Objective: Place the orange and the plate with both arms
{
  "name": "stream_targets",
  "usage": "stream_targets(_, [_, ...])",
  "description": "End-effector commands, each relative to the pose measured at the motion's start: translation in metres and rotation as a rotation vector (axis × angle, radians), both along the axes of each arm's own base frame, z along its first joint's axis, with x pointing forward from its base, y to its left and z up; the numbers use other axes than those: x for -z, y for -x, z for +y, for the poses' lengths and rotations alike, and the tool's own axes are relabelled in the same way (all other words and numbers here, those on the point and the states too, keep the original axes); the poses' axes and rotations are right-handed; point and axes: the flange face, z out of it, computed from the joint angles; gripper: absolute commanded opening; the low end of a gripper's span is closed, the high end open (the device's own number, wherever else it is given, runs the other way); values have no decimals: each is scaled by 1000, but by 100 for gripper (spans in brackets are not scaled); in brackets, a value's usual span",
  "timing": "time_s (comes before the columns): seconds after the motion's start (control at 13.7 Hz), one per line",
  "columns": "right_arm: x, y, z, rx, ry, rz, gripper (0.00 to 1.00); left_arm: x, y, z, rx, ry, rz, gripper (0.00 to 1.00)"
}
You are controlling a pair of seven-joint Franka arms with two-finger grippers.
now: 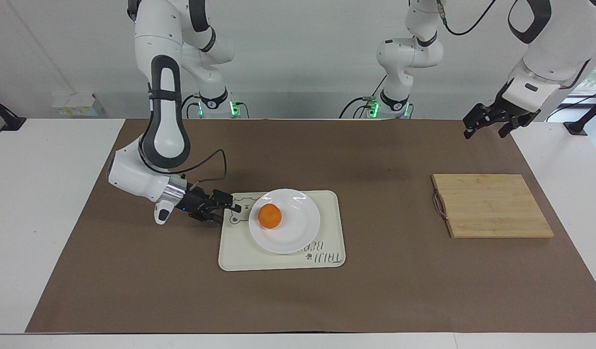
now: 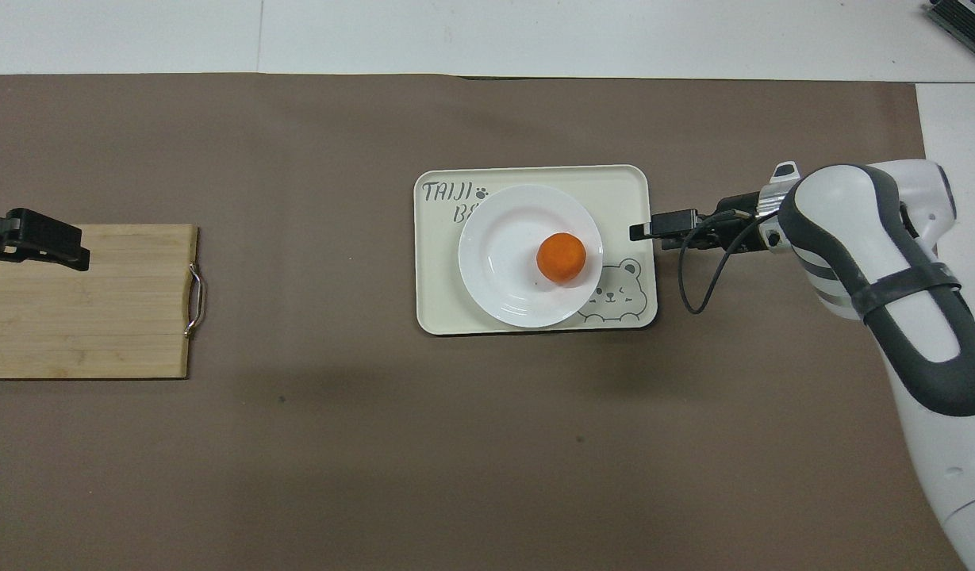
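The small round bright-orange fruit (image 1: 269, 216) sits on the glossy white round plate (image 1: 298, 232) at frame centre. Right gripper (image 1: 230, 209) fingers spread, empty, beside it; left gripper (image 1: 487, 123), upper right, open, empty.

Small bright orange (image 1: 269, 216) resting on glossy white round plate (image 1: 298, 236), plate lying flat on cream tray (image 1: 239, 257)

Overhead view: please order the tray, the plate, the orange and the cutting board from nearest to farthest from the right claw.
From the right claw:
1. The tray: its edge lies directly under the claw's tips.
2. The plate, on the tray.
3. The orange, on the plate.
4. The cutting board, at the left arm's end of the table.
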Motion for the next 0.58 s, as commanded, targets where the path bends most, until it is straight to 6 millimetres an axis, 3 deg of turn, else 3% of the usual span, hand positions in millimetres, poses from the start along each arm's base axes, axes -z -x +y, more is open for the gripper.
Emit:
stream_targets(0.0, [-53, 0, -7, 21, 184, -22, 100, -3, 0, 1, -11, 4, 11, 100])
stream_targets(0.29, [-110, 15, -22, 17, 479, -35, 100, -3, 0, 2, -12, 4, 9, 100])
stream_targets(0.51, [-139, 29, -38, 14, 554, -16, 100, -3, 0, 2, -12, 4, 9, 100])
